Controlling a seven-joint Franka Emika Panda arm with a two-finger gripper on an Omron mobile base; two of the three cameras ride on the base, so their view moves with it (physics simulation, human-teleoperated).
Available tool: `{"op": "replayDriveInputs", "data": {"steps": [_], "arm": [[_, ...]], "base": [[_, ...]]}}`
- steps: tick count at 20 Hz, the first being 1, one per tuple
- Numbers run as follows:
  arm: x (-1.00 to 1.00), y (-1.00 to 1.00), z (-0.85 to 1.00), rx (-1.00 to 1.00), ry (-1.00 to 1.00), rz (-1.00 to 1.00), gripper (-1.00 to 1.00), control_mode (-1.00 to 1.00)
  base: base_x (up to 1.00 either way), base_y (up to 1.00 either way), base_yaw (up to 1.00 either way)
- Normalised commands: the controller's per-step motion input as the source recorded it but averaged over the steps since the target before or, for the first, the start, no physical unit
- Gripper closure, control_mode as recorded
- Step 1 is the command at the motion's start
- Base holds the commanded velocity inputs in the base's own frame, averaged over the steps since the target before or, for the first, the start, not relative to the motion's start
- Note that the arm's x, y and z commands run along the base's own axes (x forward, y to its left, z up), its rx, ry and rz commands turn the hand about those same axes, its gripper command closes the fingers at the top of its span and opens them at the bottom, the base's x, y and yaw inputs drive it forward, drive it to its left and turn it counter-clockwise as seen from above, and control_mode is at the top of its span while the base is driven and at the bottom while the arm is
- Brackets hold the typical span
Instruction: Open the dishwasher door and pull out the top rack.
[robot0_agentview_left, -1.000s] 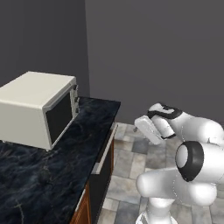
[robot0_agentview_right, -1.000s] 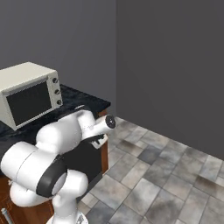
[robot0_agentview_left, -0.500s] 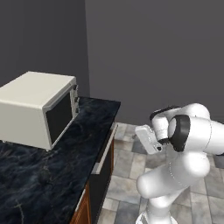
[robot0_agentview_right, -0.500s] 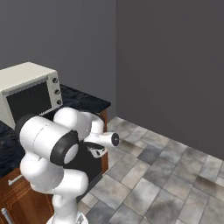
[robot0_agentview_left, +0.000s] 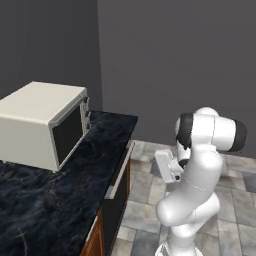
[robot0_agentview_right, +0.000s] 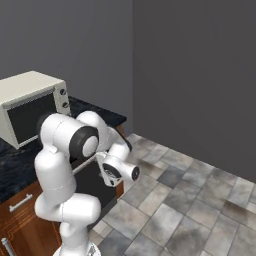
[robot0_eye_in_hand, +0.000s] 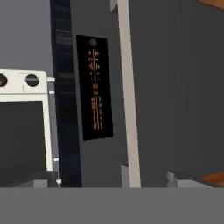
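Dishwasher door shut, control strip beside handle

So the arm's folded itself right up: a second ago the elbow was low and big in the foreground, now it's up high and the forearm hangs down with the gripper dropped lower, in front of the dishwasher door (turned to face it, going by the hand view, where the grey bar handle runs close ahead)
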Motion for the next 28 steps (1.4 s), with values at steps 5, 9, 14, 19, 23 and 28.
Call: {"op": "replayDriveInputs", "data": {"steps": [5, 9, 14, 19, 23, 28], "arm": [[0.21, 0.10, -0.24, 0.08, 0.00, -0.01, -1.00, -1.00], [0.30, 0.25, -0.17, 0.00, 0.00, -0.02, -1.00, -1.00], [0.34, 0.33, -0.22, 0.00, 0.00, -0.02, -1.00, -1.00], [0.28, 0.30, -0.25, 0.00, 0.00, -0.01, -1.00, -1.00], [0.29, 0.29, -0.26, 0.00, 0.00, -0.01, -1.00, -1.00], [0.32, 0.28, -0.23, 0.00, 0.00, -0.01, -1.00, -1.00]], "base": [[0.00, 0.00, 0.00], [0.00, 0.00, 0.00], [0.00, 0.00, 0.00], [0.00, 0.00, 0.00], [0.00, 0.00, 0.00], [0.00, 0.00, 0.00]]}}
